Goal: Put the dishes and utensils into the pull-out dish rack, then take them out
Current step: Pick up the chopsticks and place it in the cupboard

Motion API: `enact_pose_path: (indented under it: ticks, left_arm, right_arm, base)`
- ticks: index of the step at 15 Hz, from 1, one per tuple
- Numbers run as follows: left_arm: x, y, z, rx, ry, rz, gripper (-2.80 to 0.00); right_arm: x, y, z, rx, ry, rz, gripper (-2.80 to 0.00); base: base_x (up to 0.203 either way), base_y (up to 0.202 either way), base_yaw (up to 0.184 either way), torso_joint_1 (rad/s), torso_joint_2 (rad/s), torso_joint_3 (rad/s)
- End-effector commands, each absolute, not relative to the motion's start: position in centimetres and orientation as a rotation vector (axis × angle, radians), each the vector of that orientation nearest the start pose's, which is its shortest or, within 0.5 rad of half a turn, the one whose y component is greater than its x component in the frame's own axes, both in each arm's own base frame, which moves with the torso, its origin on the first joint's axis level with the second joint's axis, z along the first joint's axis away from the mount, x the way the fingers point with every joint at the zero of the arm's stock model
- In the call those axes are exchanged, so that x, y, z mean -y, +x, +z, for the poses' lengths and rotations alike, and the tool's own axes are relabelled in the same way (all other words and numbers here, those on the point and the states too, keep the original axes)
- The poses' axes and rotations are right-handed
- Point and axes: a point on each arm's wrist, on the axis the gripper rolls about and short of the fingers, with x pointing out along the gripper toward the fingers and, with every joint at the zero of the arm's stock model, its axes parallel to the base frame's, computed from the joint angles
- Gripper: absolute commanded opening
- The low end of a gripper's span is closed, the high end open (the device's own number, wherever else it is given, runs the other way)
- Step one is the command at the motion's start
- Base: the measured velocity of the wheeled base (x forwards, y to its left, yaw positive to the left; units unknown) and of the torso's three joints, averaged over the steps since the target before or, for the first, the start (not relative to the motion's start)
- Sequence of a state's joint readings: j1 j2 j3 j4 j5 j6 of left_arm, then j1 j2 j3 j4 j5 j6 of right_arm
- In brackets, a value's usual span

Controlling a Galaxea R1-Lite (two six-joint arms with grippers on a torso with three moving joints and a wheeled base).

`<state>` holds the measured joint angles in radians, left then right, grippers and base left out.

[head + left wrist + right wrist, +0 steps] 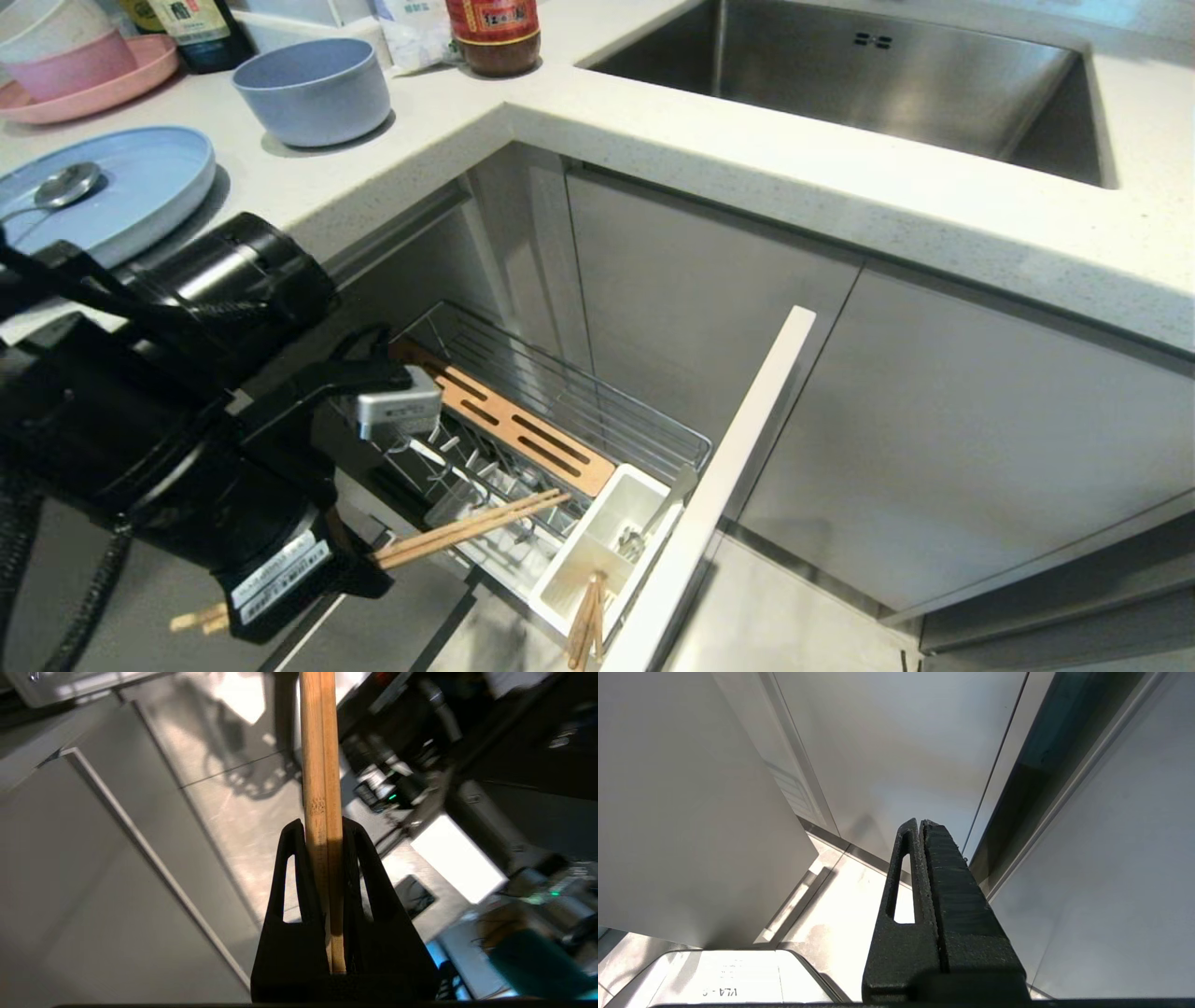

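1. Pull-out chrome wire dish rack (560, 411) with pale grey front panel: stands drawn out at lower centre of the head view, so its prongs and slots are open for loading.
2. Light blue oval plastic plate (140, 187): on the counter at upper left, not yet racked; a silver metal spoon (65, 184) lies on it.
3. Round blue-grey plastic bowl (313, 89): on the counter above the plate, also unloaded.
4. Left gripper (373, 565): lower left, jaws nearly shut, pinching the pair of plain light wooden chopsticks (476, 525) at mid-length. Their tips point toward the white plastic cutlery cup (607, 541), presumably for insertion (another pair already stands there).
5. Right gripper (922, 826): parked, jaws closed on nothing.
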<state>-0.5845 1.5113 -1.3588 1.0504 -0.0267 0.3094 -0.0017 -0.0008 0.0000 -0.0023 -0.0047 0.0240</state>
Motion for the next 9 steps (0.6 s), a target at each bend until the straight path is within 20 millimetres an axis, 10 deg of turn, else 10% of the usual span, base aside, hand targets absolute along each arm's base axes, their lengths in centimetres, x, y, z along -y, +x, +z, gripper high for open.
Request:
enact_pose_path:
  ticks: [1, 9]
  left_arm:
    - [12.3, 17.3, 23.3, -1.15, 0.666, -0.713, -2.8]
    - [15.0, 18.2, 20.7, -1.204, 0.751, -0.747, -2.8]
  right_arm:
    - [0.0, -2.3, 7.5, 0.004, 0.025, -0.006, -2.8]
    - [0.0, -2.3, 7.5, 0.005, 0.025, -0.006, -2.8]
  base:
    - [0.0, 0.0, 0.0, 0.0, 0.0, 0.0]
    - [0.0, 0.0, 0.0, 0.0, 0.0, 0.0]
